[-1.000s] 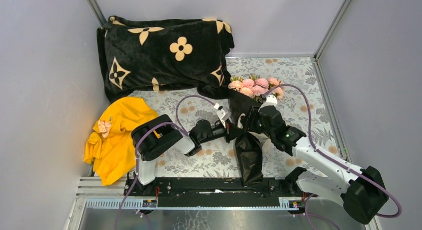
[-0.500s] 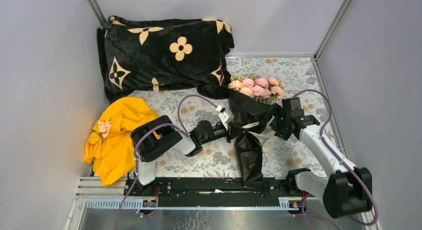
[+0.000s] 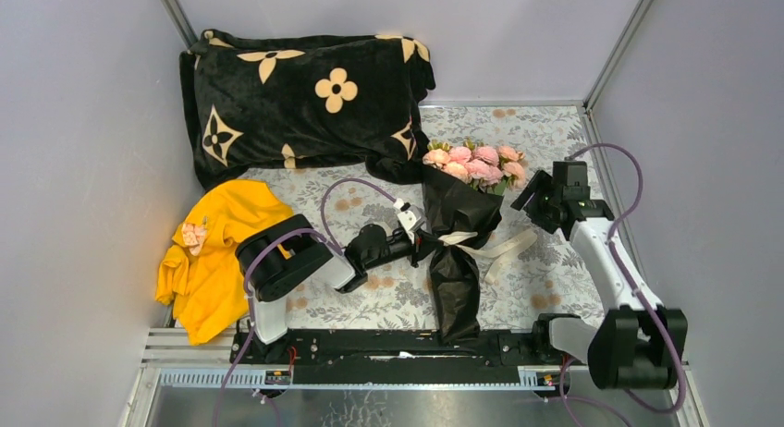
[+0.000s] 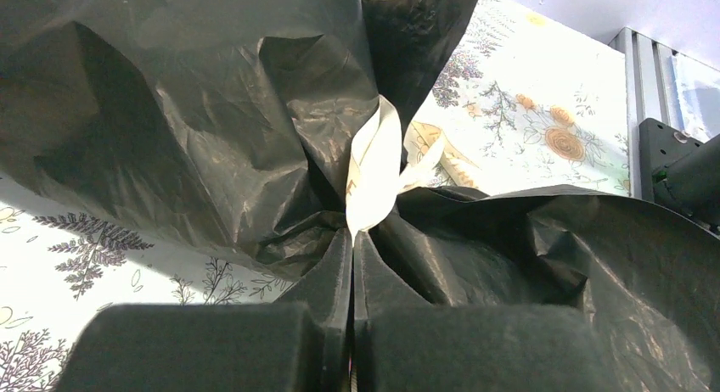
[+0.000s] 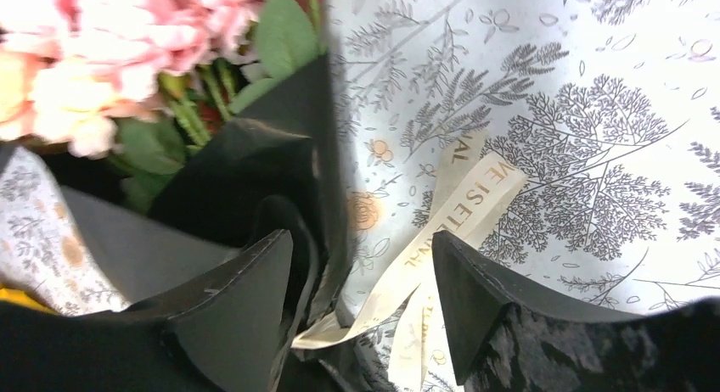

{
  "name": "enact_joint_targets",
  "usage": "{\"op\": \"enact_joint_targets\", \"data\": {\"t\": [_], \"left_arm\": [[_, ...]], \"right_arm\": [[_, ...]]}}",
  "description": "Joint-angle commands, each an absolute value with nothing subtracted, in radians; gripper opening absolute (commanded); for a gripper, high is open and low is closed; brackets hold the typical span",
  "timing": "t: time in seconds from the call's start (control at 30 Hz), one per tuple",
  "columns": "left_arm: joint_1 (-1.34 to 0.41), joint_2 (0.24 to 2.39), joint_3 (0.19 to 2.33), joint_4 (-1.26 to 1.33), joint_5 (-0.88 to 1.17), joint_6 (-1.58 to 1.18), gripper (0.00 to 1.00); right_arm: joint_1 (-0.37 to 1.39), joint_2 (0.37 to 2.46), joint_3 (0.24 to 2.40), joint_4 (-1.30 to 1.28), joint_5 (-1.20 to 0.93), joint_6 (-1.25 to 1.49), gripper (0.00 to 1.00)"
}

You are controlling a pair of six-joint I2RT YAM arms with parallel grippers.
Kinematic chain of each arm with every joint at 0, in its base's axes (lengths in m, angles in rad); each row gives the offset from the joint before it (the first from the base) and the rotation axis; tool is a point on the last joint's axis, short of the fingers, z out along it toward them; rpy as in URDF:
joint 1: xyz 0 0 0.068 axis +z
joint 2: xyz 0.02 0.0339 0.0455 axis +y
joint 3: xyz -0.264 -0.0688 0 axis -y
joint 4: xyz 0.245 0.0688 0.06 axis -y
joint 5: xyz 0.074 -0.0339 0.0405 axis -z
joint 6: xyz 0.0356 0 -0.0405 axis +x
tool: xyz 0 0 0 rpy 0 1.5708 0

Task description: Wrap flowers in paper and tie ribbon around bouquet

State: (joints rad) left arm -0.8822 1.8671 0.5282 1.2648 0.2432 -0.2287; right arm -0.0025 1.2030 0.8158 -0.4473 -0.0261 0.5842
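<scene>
The bouquet lies on the floral table: pink flowers top a cone of crinkled black paper. A cream ribbon circles the cone's waist. Its printed ends trail right across the table. My left gripper is shut on the ribbon at the waist, hard against the paper. To the right of the roses my right gripper hangs open above the trailing ends, with nothing between its fingers.
A folded black blanket with tan flower marks fills the back left. A yellow garment lies at the left. Grey walls and a metal frame rail enclose the table; the arm bases' black rail runs along the near edge.
My right gripper let go at the bouquet's waist, opened, and swung back to the right. The ribbon ends now trail loose and the paper cone sits straighter. My left gripper kept its hold.
</scene>
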Motion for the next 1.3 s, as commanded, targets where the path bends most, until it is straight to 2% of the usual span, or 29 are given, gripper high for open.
{"op": "enact_joint_targets", "data": {"t": [0.0,0.1,0.17,0.43,0.63,0.83,0.97,1.13,1.27], "left_arm": [[-0.876,1.847,0.526,1.292,0.221,-0.207,0.00],[-0.875,1.836,0.520,1.313,0.203,-0.209,0.00],[-0.876,1.818,0.513,1.353,0.195,-0.193,0.00],[-0.868,1.755,0.471,1.516,0.343,-0.220,0.00],[-0.867,1.757,0.462,1.438,0.281,-0.256,0.00],[-0.866,1.767,0.452,1.322,0.139,-0.256,0.00],[-0.866,1.764,0.441,1.334,0.174,-0.205,0.00],[-0.865,1.757,0.440,1.357,0.207,-0.197,0.00],[-0.856,1.739,0.435,1.356,0.244,-0.207,0.00]], "right_arm": [[0.005,1.079,0.881,-0.514,0.002,0.519,0.70],[-0.020,1.053,0.833,-0.507,0.134,0.557,0.80],[-0.033,1.085,0.781,-0.452,0.156,0.578,0.83],[-0.037,1.411,0.803,-0.370,0.154,0.552,0.79],[-0.038,1.473,0.765,-0.320,0.020,0.564,0.74],[-0.037,1.396,0.756,-0.400,0.048,0.513,0.70],[0.005,1.257,0.818,-0.424,0.009,0.399,0.55],[0.210,1.041,0.792,-0.251,-0.258,0.218,0.51],[0.327,1.036,0.754,-0.154,-0.456,0.167,0.54]]}}
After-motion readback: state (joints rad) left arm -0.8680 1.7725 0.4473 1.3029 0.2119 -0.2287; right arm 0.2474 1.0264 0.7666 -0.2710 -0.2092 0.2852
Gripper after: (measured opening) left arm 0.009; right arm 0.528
